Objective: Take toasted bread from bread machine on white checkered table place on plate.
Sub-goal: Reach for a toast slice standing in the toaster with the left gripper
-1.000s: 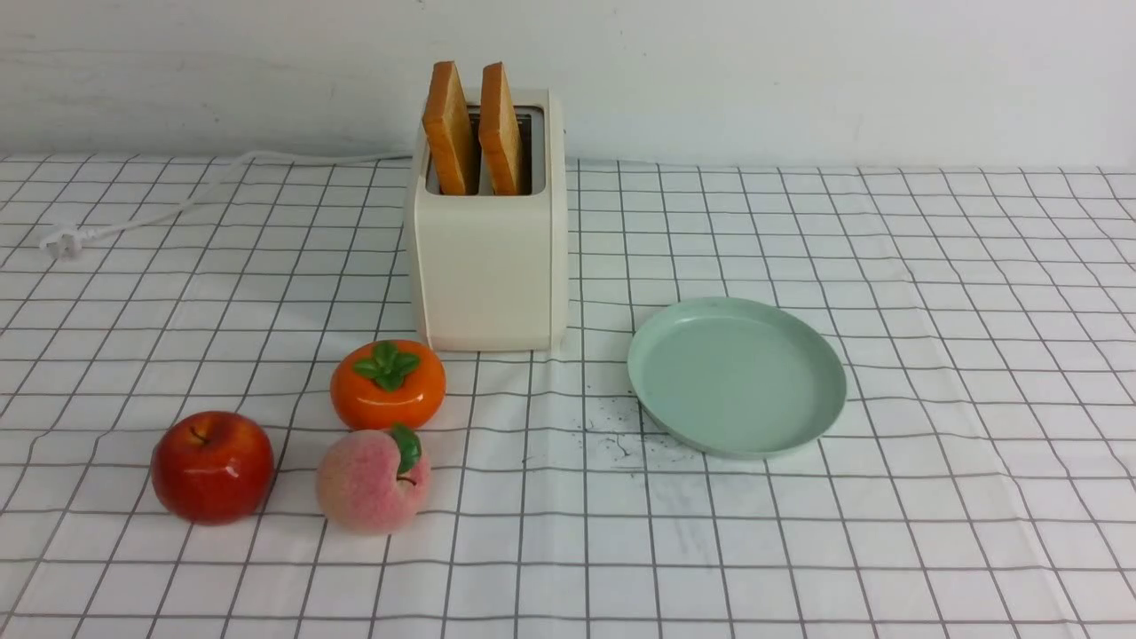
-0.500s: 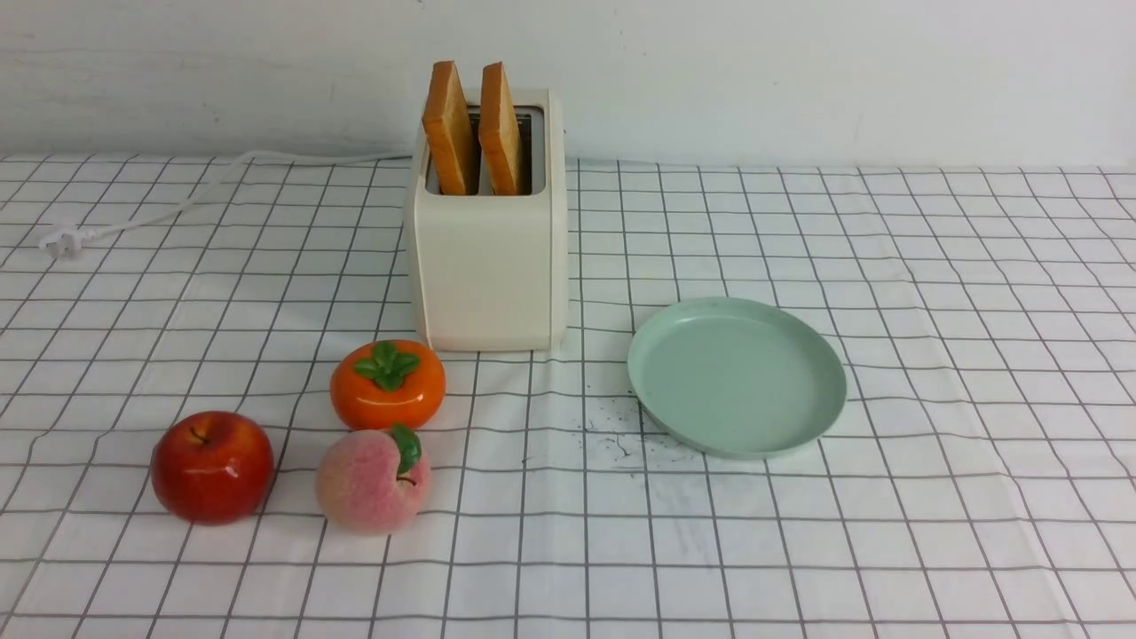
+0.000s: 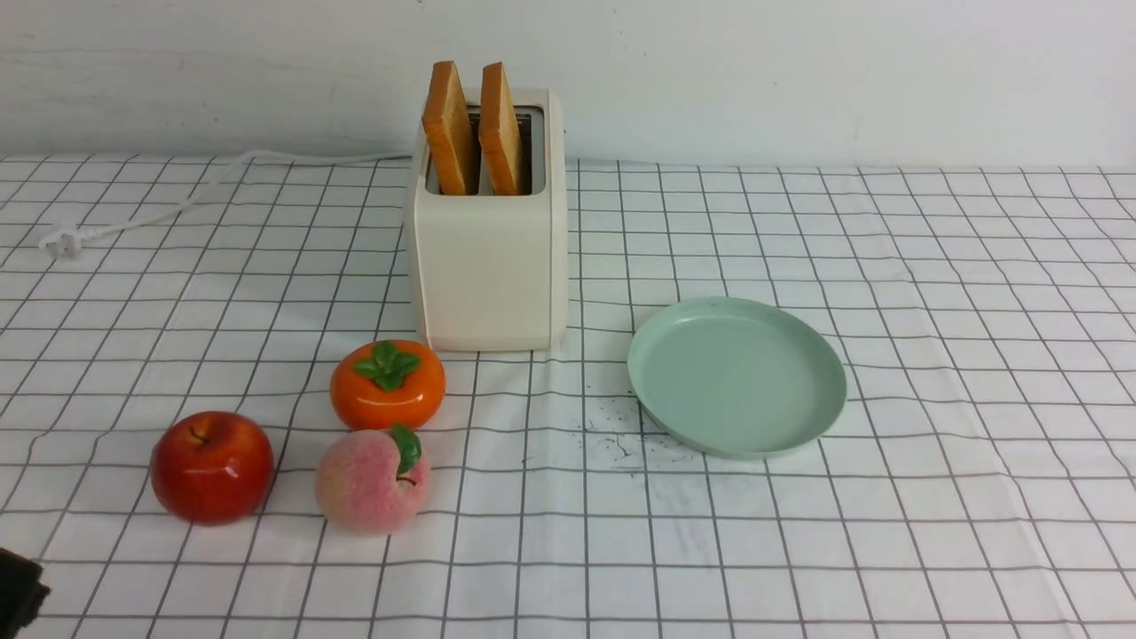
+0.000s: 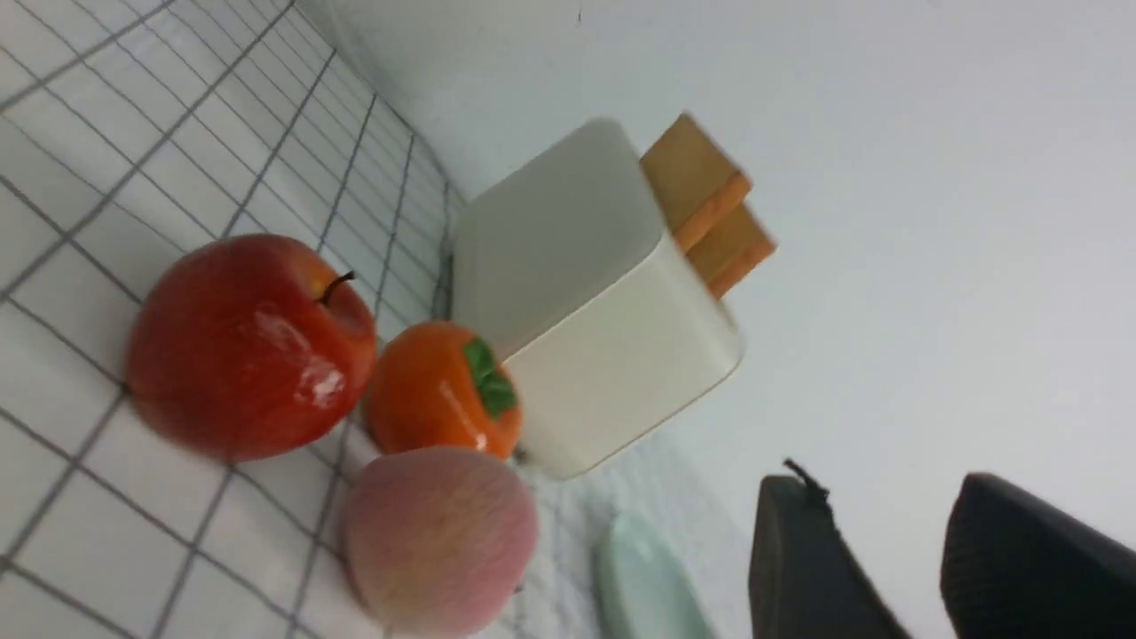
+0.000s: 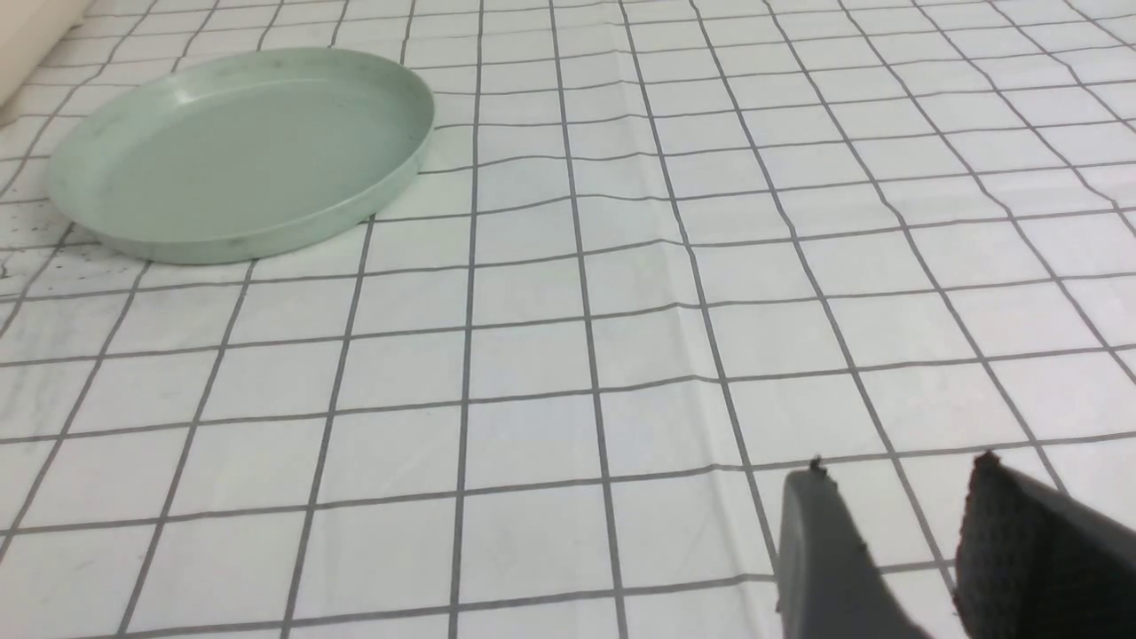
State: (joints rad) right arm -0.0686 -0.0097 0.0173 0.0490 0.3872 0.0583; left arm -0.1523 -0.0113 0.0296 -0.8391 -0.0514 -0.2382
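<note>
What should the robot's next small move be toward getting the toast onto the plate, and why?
Probably lift the open left hand forward above the apple, peach and persimmon toward the left toast slice. It and the right toast slice stand in the toaster, the plate is empty, and that hand hovers at the near left of the table.

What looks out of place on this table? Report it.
Dark specks dirty the table just off the plate, at its near left rim, like crumbs or ink. The bread machine has its plug lying loose, unconnected.
</note>
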